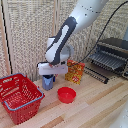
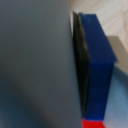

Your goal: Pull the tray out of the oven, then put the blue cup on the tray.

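In the exterior view the blue cup stands on the wooden table between the red basket and the red bowl. My gripper has come down over the cup from above. Up close in the wrist view, the cup's pale wall lies flush against the dark pad of one blue finger, so the gripper looks shut on the cup. The oven sits at the exterior view's right with its door dropped open. The tray, a rack of thin bars, sticks out of the oven's front over the door.
A red plastic basket stands at the exterior view's left front. A red bowl sits just right of the cup. An orange snack packet leans behind it. A black cable runs up from my gripper in front of the slatted wall.
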